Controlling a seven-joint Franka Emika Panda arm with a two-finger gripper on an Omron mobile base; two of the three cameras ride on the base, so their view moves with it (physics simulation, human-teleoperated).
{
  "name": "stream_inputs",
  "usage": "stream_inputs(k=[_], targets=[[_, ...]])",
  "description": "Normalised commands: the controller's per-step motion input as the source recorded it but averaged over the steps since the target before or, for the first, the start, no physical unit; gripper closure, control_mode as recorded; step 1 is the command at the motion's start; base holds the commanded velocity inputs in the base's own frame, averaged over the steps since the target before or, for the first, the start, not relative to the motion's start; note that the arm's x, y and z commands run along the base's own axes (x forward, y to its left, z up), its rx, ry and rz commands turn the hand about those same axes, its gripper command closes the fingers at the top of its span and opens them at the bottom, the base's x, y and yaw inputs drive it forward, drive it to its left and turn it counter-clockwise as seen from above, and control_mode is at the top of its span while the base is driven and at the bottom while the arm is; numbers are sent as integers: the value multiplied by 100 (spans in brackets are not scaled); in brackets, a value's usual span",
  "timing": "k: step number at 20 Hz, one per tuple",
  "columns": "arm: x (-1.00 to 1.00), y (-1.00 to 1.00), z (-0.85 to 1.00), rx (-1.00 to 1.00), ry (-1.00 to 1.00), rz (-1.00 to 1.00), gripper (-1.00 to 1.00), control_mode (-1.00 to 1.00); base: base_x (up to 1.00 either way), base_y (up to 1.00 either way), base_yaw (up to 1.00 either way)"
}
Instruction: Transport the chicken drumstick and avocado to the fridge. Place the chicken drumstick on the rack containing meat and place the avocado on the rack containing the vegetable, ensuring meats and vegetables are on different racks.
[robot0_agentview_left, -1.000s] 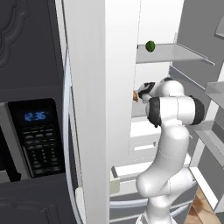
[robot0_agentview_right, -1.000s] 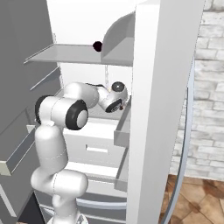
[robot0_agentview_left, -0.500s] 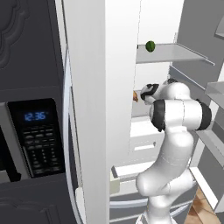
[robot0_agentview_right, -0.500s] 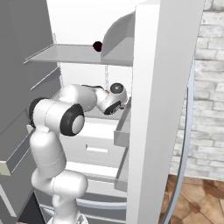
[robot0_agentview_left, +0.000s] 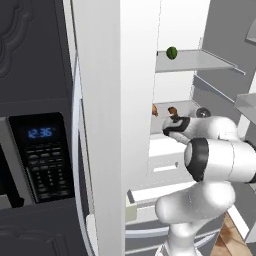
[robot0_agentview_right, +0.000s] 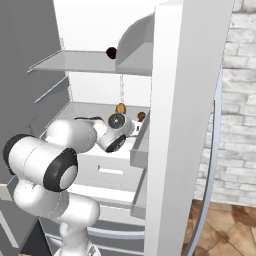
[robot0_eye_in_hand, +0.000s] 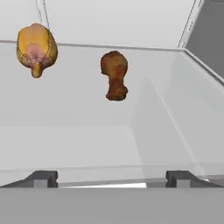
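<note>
Drumstick first: we see the chicken drumstick (robot0_eye_in_hand: 114, 75) lying on the lower fridge shelf (robot0_eye_in_hand: 87, 113), fat end away from us, apart from the orange-brown meat lump (robot0_eye_in_hand: 36, 49) on that same shelf. Our hand (robot0_eye_in_hand: 112, 178) sits back from it with fingers spread wide, gripping nothing. On the upper rack (robot0_agentview_left: 197, 61) we spot the avocado (robot0_agentview_left: 171, 52); the right base view shows it dark there.

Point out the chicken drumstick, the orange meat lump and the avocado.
chicken drumstick (robot0_eye_in_hand: 114, 74), hand view, on its fat upper end.
orange meat lump (robot0_eye_in_hand: 36, 47), hand view, on its rounded body.
avocado (robot0_agentview_left: 172, 52), left base view, on its middle.
</note>
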Motion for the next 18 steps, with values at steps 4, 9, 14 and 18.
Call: stream_inputs(k=[4, 9, 14, 18], targets=[[-72, 14, 71, 0, 0, -18, -100, -100, 0, 0, 0], [-82, 2, 100, 8, 0, -9, -100, -100, 0, 0, 0], [-46, 5, 100, 19, 26, 0, -100, -100, 0, 0, 0], [-29, 0, 100, 28, 44, 0, -100, -100, 0, 0, 0]])
